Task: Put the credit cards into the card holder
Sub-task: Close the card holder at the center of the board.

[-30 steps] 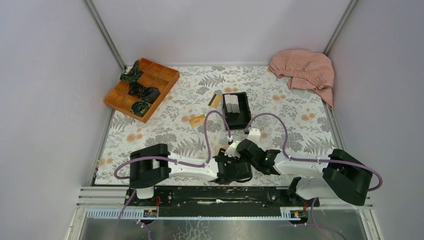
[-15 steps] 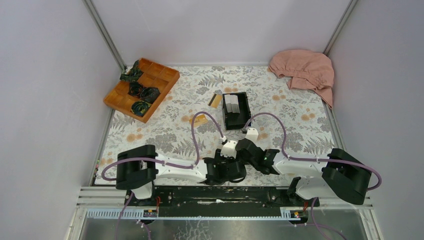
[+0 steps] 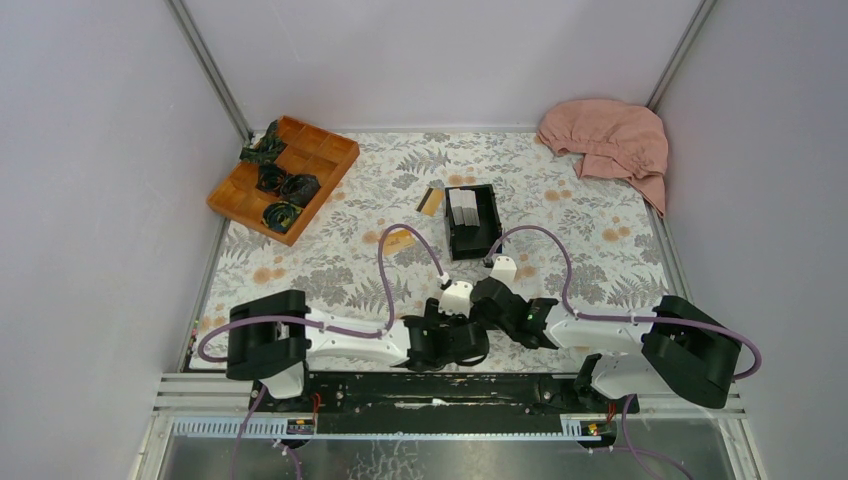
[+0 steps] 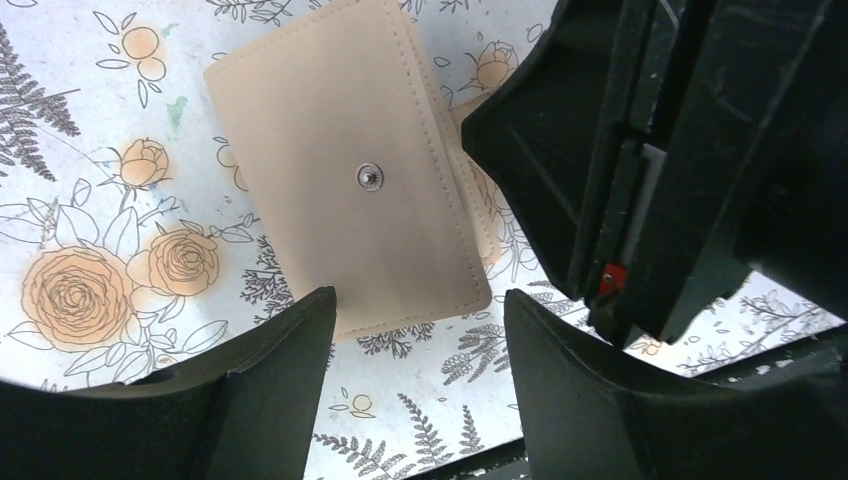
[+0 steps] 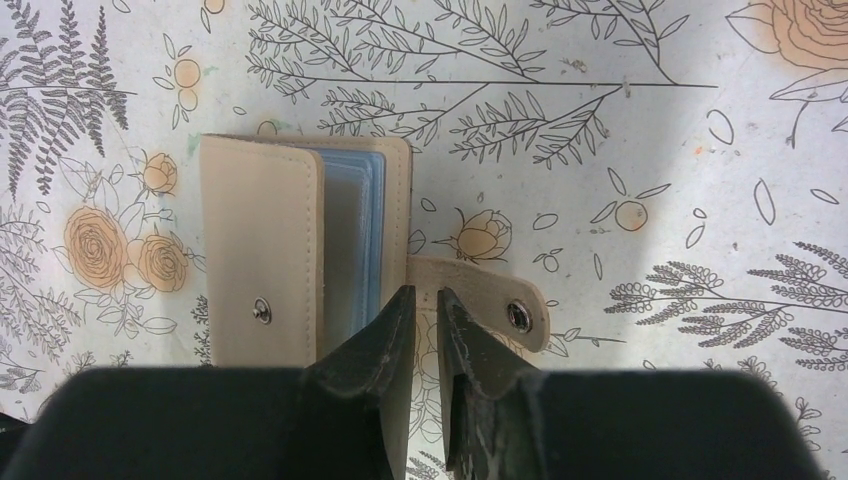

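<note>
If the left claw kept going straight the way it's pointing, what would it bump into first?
Most likely the tan wallet lying on the flowery table. Its bottom edge sits right between the open fingers of the left gripper. The picture doesn't show how far off it is.

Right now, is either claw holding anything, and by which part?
The right claw is nearly shut over the base of the card holder's snap tab, holding nothing; the left claw hangs open above it, holding nothing.

The tan card holder (image 5: pixel 260 260) lies half open on the flowered desk (image 5: pixel 620 180); the hand (image 5: pixel 425 298) (fingers almost together) is at its snap tab (image 5: pixel 500 310).
</note>
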Motion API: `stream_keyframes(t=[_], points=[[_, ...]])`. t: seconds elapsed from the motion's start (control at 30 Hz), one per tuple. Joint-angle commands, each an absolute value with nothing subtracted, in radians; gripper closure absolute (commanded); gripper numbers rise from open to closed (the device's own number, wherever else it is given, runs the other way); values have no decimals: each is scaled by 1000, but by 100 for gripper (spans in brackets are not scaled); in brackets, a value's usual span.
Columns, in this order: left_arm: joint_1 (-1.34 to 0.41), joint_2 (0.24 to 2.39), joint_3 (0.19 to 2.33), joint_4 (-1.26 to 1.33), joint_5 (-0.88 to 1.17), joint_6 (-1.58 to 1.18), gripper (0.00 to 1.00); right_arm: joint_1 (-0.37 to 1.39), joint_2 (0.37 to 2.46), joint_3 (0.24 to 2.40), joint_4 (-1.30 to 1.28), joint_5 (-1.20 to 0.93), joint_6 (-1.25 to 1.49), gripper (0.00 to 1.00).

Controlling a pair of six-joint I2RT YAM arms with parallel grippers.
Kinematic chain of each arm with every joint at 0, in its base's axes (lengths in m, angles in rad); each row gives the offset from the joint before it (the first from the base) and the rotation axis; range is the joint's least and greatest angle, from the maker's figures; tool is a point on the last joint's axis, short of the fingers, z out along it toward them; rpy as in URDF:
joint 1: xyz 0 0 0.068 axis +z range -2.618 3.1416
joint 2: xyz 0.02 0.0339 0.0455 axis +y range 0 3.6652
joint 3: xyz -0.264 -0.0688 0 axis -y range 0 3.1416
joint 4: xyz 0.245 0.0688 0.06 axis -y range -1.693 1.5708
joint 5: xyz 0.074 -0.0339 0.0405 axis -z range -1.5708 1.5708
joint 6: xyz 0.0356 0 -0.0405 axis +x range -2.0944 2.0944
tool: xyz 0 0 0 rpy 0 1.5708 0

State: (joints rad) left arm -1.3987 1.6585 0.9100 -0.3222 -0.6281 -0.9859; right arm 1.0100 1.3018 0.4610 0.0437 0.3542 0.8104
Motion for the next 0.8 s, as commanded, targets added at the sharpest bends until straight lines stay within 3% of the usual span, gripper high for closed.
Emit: stream_keyframes(t=[0.0,0.13,0.4,0.77], points=[[-1424,1566,921,-57,-651,-977,29,1023,1342,471,0,349,827,79],[-1425,1540,904,-21,-634,-967,23,1024,1349,469,6,347,826,79],[-1425,1513,885,-33,-651,-988,24,1024,1348,470,4,347,828,79],[-1425,1385,719,-89,-832,-1164,53,1023,1353,481,5,342,823,79]])
